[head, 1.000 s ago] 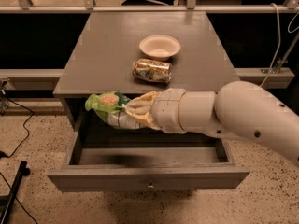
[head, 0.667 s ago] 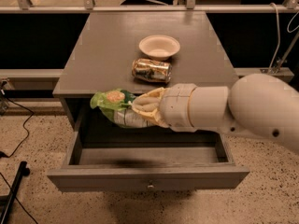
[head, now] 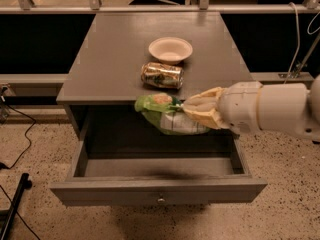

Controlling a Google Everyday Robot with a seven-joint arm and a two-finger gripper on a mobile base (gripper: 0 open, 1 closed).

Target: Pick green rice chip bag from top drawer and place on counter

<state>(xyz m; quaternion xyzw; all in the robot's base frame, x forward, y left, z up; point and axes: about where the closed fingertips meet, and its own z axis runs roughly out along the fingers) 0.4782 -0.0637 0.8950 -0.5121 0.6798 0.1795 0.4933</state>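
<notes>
The green rice chip bag (head: 165, 113) is crinkled, green and white, and hangs in the air over the open top drawer (head: 157, 171), level with the front edge of the counter (head: 115, 59). My gripper (head: 192, 111) reaches in from the right and is shut on the bag's right end, its tan fingers (head: 202, 104) wrapped over it. The bag's green left end sticks out past the fingers. The drawer is pulled fully out, and the part of its inside that shows is bare, with the small knob (head: 161, 200) on its front panel.
A gold-brown can (head: 161, 75) lies on its side near the counter's front edge, just behind the bag. A white round bowl (head: 170, 49) sits behind the can. Black cables (head: 20, 154) lie on the floor at the left. A rail (head: 160, 7) runs behind the cabinet.
The gripper has carried the bag up and to the right, from just under the counter's front edge at the drawer's left to higher over the drawer's middle, closer to the can.
</notes>
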